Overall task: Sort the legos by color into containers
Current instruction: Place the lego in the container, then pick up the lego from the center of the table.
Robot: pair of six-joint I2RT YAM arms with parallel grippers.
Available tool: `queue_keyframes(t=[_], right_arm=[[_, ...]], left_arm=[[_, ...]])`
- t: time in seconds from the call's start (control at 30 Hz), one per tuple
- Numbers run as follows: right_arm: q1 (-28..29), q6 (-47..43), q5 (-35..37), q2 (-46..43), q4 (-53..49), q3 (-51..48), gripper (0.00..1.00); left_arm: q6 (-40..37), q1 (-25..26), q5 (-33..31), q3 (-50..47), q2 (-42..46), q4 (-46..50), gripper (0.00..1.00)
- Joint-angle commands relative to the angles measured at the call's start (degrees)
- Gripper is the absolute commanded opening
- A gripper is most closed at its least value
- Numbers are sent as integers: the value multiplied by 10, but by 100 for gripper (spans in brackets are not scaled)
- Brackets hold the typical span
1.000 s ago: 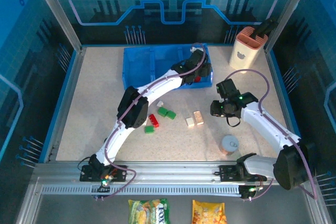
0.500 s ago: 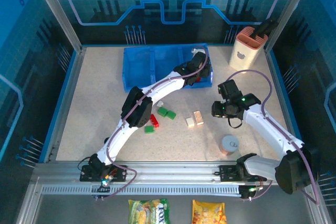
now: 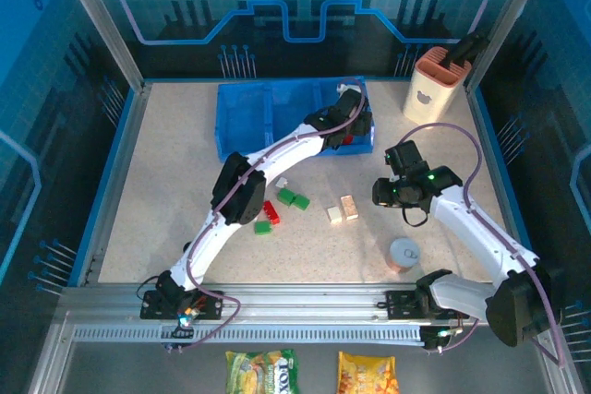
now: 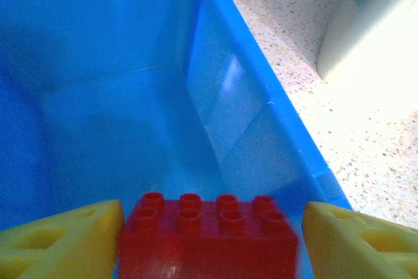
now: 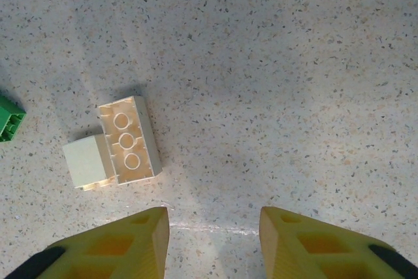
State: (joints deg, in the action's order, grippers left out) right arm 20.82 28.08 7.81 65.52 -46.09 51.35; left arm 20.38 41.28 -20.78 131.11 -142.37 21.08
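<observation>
Left pincer [image 4: 212, 217] holding red brick [image 4: 208, 243], holder [image 4: 375, 27] beside tray [image 4: 258, 112]

Low blue plastic three-compartment tray [image 3: 268, 122]: flat, at the table's far side.
Red eight-stud plastic brick [image 4: 208, 240]: studs up, clamped by the left gripper [image 4: 212, 227] in the tray's right-hand compartment (floor contact unclear).
Loose on the table near the tray: one red brick [image 3: 269, 210]; three green bricks [image 3: 294, 198]; two cream bricks [image 5: 129, 140], touching, the longer underside up.

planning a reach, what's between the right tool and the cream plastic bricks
Bare speckled tabletop from right tool to cream plastic bricks; right wrist view.
</observation>
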Motion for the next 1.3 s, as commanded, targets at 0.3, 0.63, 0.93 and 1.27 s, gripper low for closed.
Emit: queue_keyframes(t=[0.3, 0.63, 0.93, 1.27], right_arm=[[0, 10, -8, -22, -25, 0, 43], [22, 23, -10, -12, -12, 2, 43], [76, 43, 1, 44, 13, 10, 43], [136, 51, 16, 146, 26, 68, 43]], left_arm=[[-14, 3, 32, 8, 78, 54, 74], [-33, 3, 70, -64, 164, 107, 73], [-15, -32, 117, -290, 329, 123, 74], [0, -151, 176, -552, 552, 126, 75]])
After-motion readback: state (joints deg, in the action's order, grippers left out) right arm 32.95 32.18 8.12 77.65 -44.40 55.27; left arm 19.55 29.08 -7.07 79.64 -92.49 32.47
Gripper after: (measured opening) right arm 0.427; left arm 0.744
